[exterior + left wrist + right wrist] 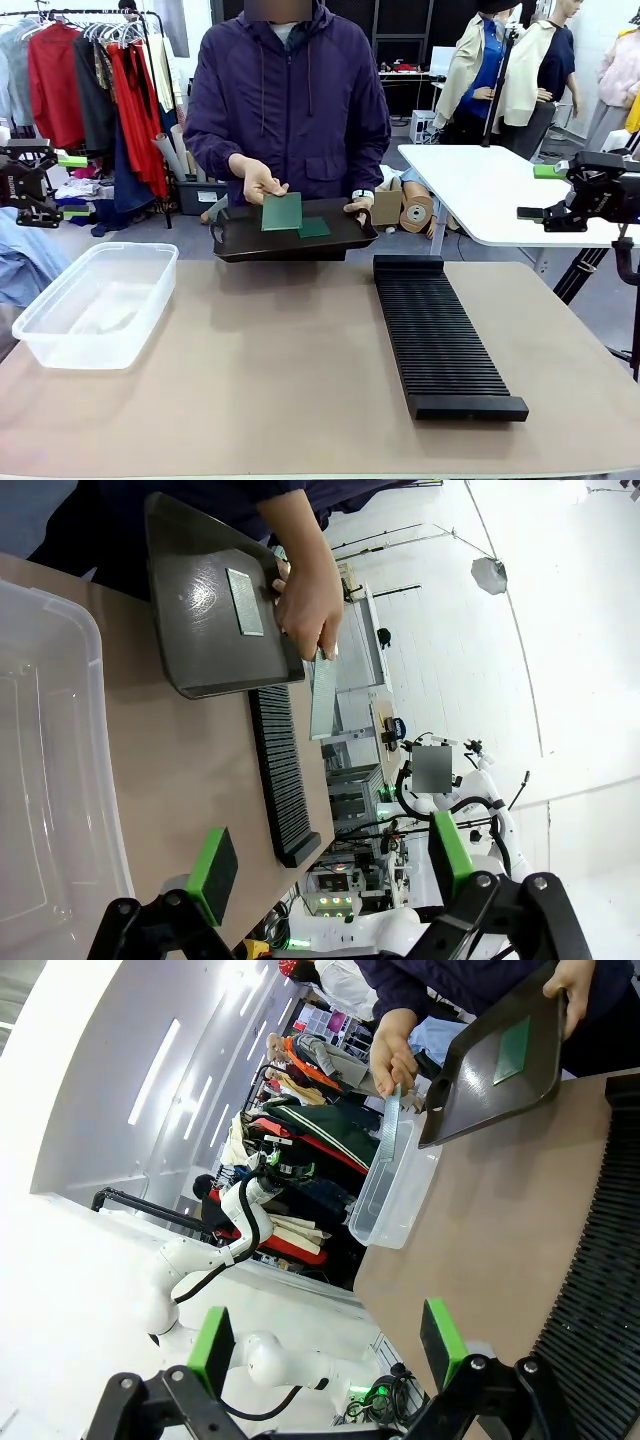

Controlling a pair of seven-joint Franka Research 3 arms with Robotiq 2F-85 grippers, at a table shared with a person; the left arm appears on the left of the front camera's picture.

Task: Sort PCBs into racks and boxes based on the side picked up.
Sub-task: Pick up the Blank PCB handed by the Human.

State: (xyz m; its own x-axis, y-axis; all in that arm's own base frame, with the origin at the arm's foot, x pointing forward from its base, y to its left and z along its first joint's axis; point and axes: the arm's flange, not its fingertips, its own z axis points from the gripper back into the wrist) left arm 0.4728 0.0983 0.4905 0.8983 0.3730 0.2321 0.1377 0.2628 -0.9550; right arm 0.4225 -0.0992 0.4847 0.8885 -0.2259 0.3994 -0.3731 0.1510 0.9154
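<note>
1 PCB (282, 212) stands upright in the person's hand (258, 180) over the black tray (240, 245), facing the robot; a 2nd PCB (314, 228) lies flat beside it; the left gripper (70, 186), jaws spread and empty, looks slightly nearer than the right gripper (540, 192), likewise spread.

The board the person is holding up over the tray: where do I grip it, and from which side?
Grip the held PCB by its free edge, away from the person's hand pinching the opposite side. It stands nearly upright, face toward the robot, so I'd bring the open right tool in edge-on from the robot's right, one finger on each face, above the tray.
</note>
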